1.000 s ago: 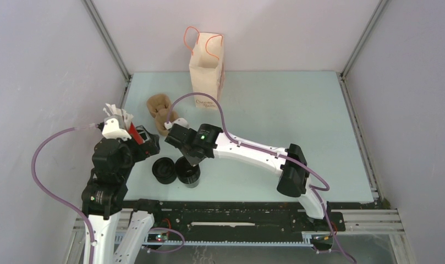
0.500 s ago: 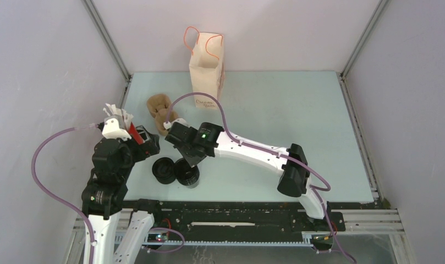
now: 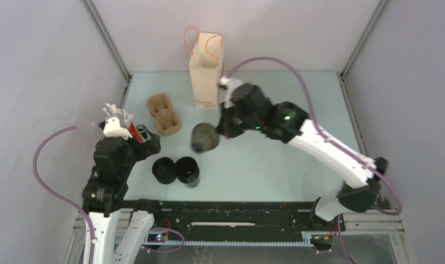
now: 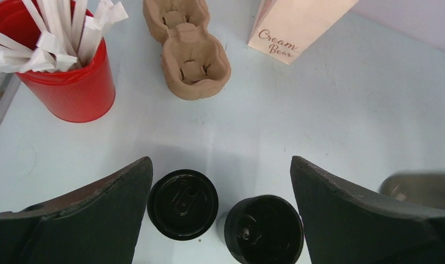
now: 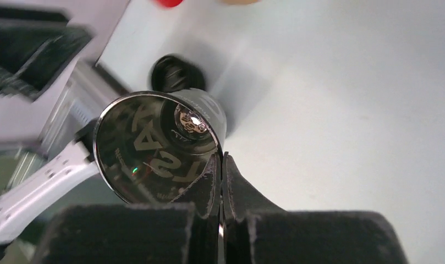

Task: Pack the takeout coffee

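The right claw [image 5: 221, 158] is clenched on the rim of one black cup [image 3: 204, 137] — up in the air over the surface [image 3: 264, 168], tipped, its round end facing the claw. Two other cups [image 4: 182, 204] [image 4: 264, 230] stand upright — the left claw [image 4: 220, 165] is spread wide.

The desk [image 3: 253, 165] is pale blue-green; the red cup [image 4: 71, 88] carries white sticks [image 4: 55, 27]; the cup carrier [image 4: 190, 55] is dull brown; the paper bag [image 3: 206, 71] at the far side is cream, with orange handles and brown script; the left coffee cup [image 4: 182, 204] and the right coffee cup [image 4: 264, 230] are glossy black; the third coffee cup [image 3: 204, 137] looks dark grey outside, mirror-like inside; the left pincer [image 4: 220, 162] is matte black.
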